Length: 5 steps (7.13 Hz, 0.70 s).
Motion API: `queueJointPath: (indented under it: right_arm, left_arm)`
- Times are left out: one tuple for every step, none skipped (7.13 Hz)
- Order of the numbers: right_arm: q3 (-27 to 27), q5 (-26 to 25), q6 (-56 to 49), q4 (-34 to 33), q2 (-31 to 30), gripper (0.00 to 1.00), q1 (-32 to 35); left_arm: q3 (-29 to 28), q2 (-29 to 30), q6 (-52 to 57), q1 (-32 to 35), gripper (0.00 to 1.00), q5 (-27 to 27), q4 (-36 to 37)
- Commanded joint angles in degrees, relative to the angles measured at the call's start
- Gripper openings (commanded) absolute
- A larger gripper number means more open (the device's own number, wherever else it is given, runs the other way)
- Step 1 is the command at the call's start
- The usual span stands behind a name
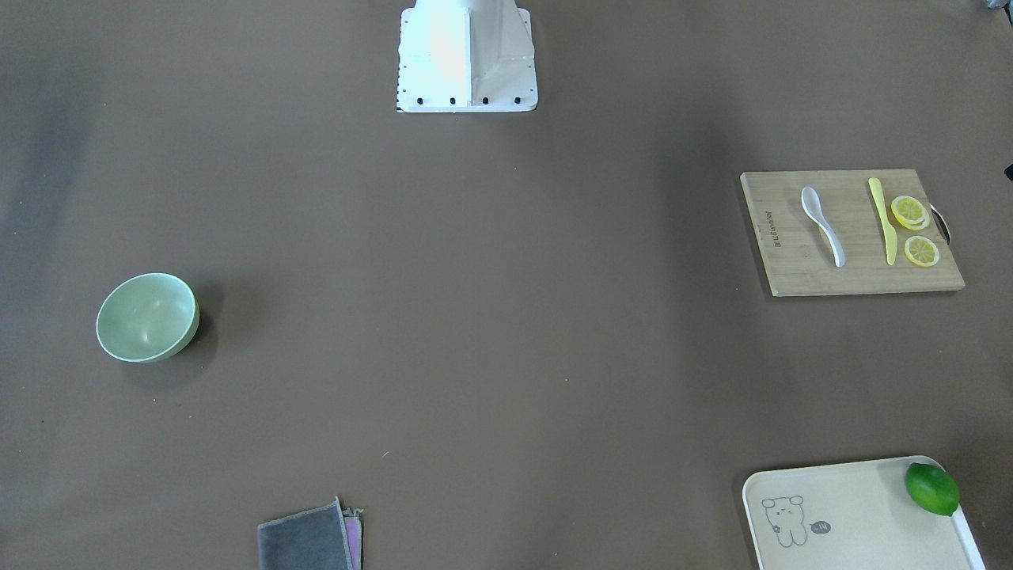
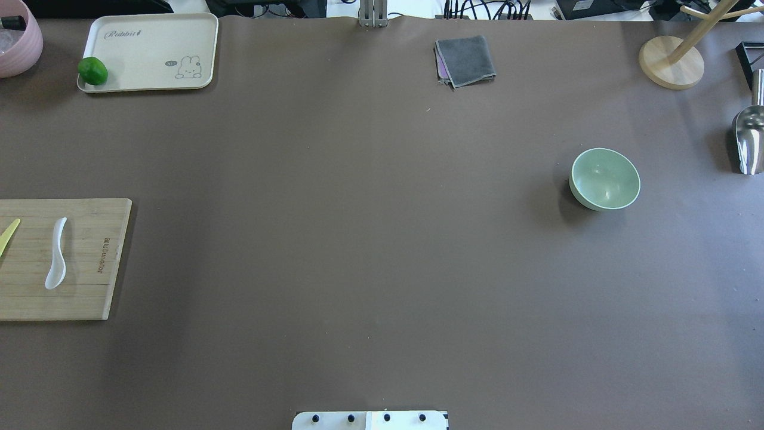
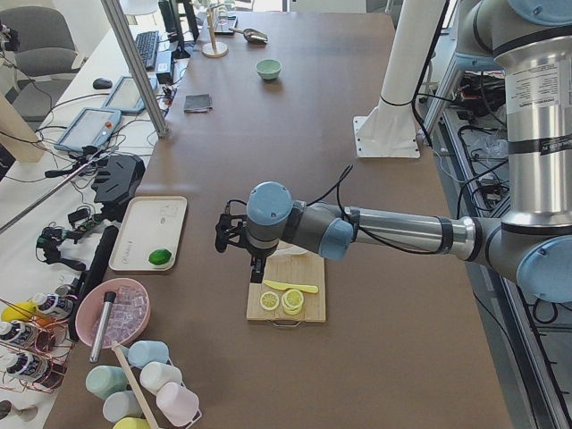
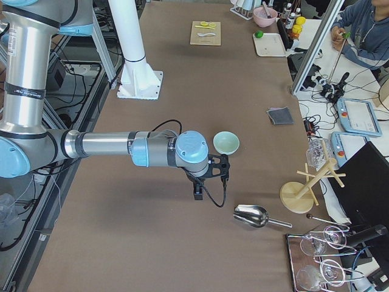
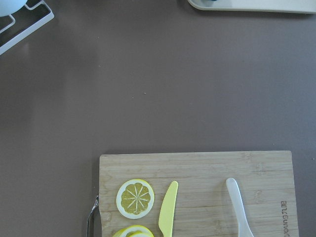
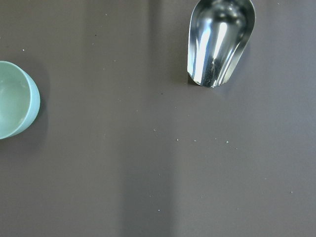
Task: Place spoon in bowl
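The white spoon [image 1: 823, 224] lies on a wooden cutting board [image 1: 791, 273] at the table's left end; it also shows in the overhead view [image 2: 57, 254] and the left wrist view [image 5: 239, 210]. The mint-green bowl [image 1: 147, 317] stands empty on the right half of the table [image 2: 605, 179]. My left gripper [image 3: 256, 273] hangs above the board's far edge. My right gripper [image 4: 197, 194] hangs over bare table beside the bowl [image 4: 226, 143]. Both grippers show only in the side views, so I cannot tell whether they are open or shut.
A yellow knife [image 1: 882, 220] and lemon slices [image 1: 910, 212] share the board. A cream tray [image 2: 149, 54] holds a lime [image 2: 92, 70]. A grey cloth [image 2: 465, 60], a metal scoop [image 2: 749, 140], a wooden stand [image 2: 671, 63] and a pink bowl [image 2: 18, 45] line the far and right edges.
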<state>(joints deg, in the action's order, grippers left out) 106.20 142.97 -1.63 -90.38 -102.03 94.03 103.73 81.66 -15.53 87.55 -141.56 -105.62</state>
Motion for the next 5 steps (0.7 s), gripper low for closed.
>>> queueJointPath:
  right_arm:
    - [-0.2, 1.3, 2.2, 0.0, 1.6, 1.0, -3.4]
    - [-0.4, 1.3, 10.7, 0.2, 4.4, 1.0, -6.7]
    - [-0.5, 0.5, 14.5, 2.3, 6.0, 1.0, -10.4]
    - [-1.9, -0.6, 15.4, 7.5, 6.7, 1.0, -13.8]
    - [-6.3, -0.7, 21.0, 13.9, 8.5, 1.0, -16.2]
  left_arm:
    - [0.1, 0.2, -1.1, -2.4, 0.98, 0.0, -7.8]
    - [0.1, 0.2, -6.6, -4.8, 0.98, 0.0, -9.8]
    - [0.1, 0.4, -9.7, -8.2, 0.98, 0.2, -12.0]
    - [0.2, 0.7, -12.7, -10.6, 0.98, 2.4, -12.1]
    - [0.2, 1.6, -15.5, -13.5, 0.98, 4.3, -12.1]
